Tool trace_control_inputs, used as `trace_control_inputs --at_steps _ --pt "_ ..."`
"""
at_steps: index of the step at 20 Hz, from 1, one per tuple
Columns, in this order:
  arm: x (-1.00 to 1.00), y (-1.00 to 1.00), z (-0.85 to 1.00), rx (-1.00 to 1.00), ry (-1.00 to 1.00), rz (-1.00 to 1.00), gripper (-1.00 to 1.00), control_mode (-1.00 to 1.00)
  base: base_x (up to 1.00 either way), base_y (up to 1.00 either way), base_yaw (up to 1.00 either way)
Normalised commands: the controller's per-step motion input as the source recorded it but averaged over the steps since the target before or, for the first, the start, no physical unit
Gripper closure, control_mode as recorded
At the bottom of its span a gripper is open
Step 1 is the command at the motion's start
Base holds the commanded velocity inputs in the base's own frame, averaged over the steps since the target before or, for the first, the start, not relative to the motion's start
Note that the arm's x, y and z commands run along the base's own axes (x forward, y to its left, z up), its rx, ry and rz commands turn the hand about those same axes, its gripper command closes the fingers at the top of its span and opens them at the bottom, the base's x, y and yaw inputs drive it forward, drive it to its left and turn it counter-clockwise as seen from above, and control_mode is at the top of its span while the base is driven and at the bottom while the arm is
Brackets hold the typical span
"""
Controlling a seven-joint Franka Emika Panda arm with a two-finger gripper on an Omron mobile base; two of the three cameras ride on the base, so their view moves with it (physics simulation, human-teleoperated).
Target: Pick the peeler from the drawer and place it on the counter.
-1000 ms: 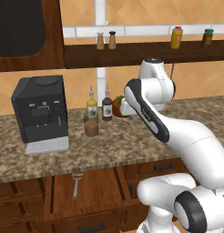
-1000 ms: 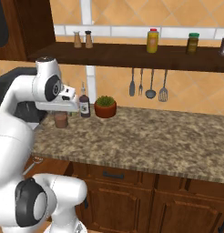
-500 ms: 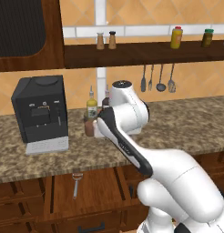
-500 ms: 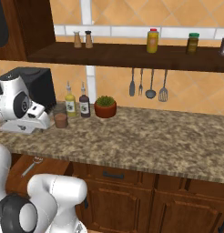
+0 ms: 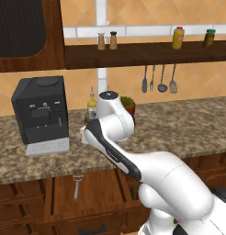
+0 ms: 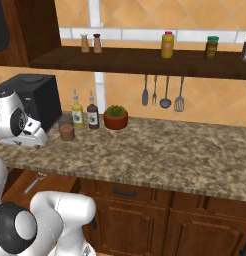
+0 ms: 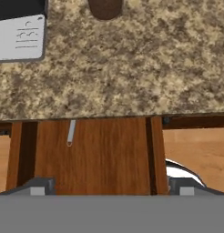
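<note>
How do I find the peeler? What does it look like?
Look below the speckled granite counter, in front of the black coffee machine, where the wide wooden drawer is pulled open. The peeler lies alone on its floor: small, slim, grey handle, wider head.

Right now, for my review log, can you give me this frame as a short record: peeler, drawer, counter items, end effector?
peeler: lies flat on the drawer floor near the left side, head toward the counter edge, untouched
drawer: pulled open below the counter, otherwise bare wooden floor
counter: holds a coffee machine, two bottles, a small potted plant
end effector: above the open drawer, looking down, fingertips apart, holding nothing
task status: peeler not yet picked
</note>
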Motion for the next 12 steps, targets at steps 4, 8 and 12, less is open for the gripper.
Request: trace_control_inputs --at_steps 4,8,12 --pt "0.00 0.96 -0.42 -0.03 0.00 -0.02 -1.00 -1.00 0.00 0.00 0.00" --pt "0.00 0.74 -0.30 0.00 0.04 0.00 -1.00 -1.00 0.00 0.00 0.00" --pt "0.13 0.45 -0.42 0.00 0.04 0.00 -1.00 -1.00 0.00 0.00 0.00"
